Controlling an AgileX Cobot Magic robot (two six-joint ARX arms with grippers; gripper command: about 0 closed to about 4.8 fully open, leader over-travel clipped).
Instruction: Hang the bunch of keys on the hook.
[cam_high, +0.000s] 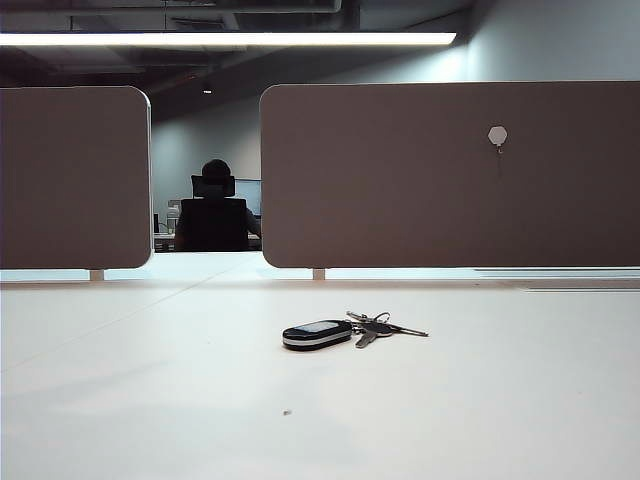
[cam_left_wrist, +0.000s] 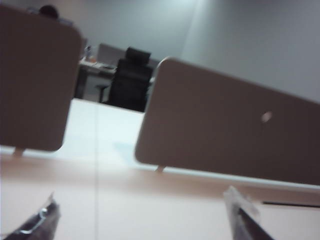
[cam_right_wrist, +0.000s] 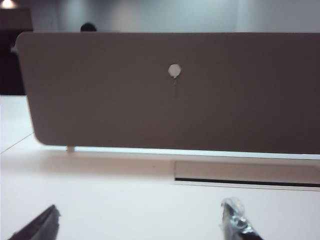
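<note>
One bunch of keys (cam_high: 345, 331), one hook (cam_high: 497, 136), left gripper (cam_left_wrist: 145, 220) and right gripper (cam_right_wrist: 142, 222) both agape.

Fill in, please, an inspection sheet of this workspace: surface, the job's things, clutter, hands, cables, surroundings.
Surface: white table, bare apart from the keys and one tiny dark speck.
Job's things: bunch of keys lies flat near the table's middle, untouched; hook is on the right brown panel, nothing hanging on it.
Clutter: nothing seen.
Hands: left hand open, holding nothing; right hand open, holding nothing; both are outside the exterior view and face the panels.
Cables: nothing seen.
Surroundings: second brown panel on the left; office chair and monitor behind the gap; ceiling light on.
</note>
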